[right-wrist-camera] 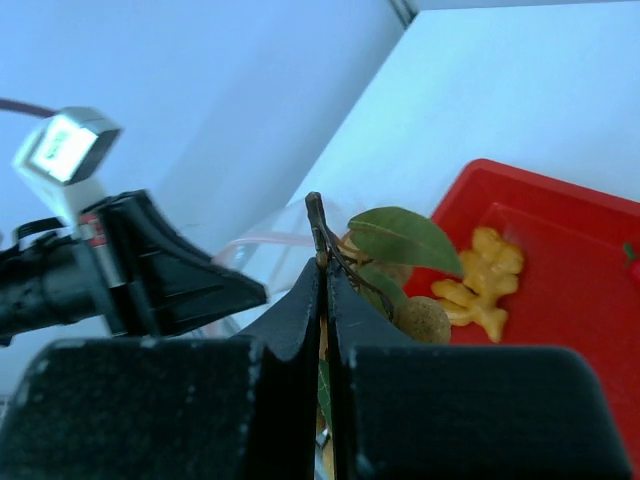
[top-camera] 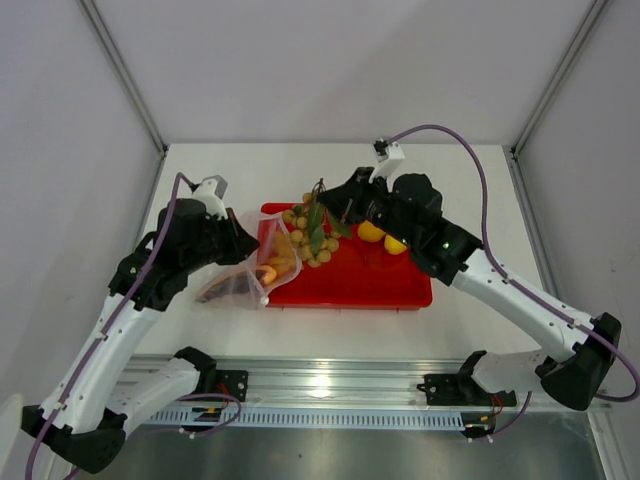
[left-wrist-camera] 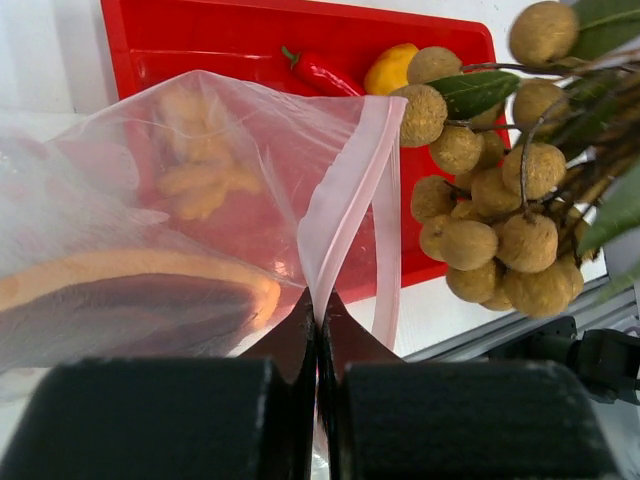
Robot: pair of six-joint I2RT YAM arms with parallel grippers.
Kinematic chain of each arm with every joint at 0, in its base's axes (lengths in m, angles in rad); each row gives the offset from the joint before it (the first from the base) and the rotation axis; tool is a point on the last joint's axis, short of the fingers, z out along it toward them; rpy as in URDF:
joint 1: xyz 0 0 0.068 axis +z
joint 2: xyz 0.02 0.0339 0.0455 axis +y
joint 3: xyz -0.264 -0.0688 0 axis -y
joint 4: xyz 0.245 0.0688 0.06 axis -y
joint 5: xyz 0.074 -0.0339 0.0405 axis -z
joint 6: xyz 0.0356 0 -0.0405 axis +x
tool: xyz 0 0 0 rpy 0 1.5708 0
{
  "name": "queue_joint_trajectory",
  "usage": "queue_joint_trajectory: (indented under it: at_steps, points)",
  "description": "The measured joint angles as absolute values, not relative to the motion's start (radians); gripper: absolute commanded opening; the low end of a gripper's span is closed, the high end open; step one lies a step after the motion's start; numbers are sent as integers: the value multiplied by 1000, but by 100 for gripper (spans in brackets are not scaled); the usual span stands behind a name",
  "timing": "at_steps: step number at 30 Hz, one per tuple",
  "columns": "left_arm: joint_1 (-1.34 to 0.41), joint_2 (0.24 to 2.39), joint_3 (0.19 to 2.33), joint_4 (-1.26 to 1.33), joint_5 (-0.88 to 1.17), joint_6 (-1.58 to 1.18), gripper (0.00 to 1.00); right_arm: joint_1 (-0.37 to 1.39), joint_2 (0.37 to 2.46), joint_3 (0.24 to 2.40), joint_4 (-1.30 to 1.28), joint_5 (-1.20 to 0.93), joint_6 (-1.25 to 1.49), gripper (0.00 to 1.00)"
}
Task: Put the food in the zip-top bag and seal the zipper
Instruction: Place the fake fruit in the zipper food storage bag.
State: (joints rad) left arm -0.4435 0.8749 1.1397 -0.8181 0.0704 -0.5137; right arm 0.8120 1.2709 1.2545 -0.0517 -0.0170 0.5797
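The clear bag lies at the left end of the red tray, partly on its rim and partly on the white table. Its mouth is lifted and faces the tray. Inside, low down, is one long piece, orange along its edge and dark in the middle, under the plastic. The pinkish zipper strip runs up along the mouth, and the two sides stand apart there, so the bag is unsealed. The left gripper has its jaws pinched together on the lower end of that strip.

Just beside the mouth hangs the bunch of tan round fruits with its green leaves. The right gripper has its jaws clamped on the bunch's thin stem. Whether the lowest fruits touch the tray I cannot tell.

On the tray, outside the bag, lie two yellow fruits side by side near the right arm, a knobbly yellow ginger-shaped piece and a red chili.

In the left wrist view the ginger-shaped piece shows only as a blur through the bag's plastic. The bag's pink dots are too faint to make out. The right arm covers part of the yellow fruits from above. In the right wrist view the bag is only a faint shape behind the left gripper, and most of the bunch is hidden below the fingers.
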Motion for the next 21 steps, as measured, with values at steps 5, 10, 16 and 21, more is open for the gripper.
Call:
queue_joint_trajectory:
  at_steps: [5, 10, 16, 21]
  points:
    - [-443, 892, 1140, -818, 88, -514, 1, 931, 1269, 1328, -82, 66, 532, 0]
    - [-443, 899, 1140, -819, 94, -514, 0, 1023, 1269, 1378, -99, 124, 492, 0]
    - [-443, 898, 1151, -834, 109, -513, 1, 1068, 1275, 1380, -118, 183, 454, 0]
    - [-443, 881, 1154, -838, 125, -513, 1, 1079, 1302, 1380, -129, 213, 442, 0]
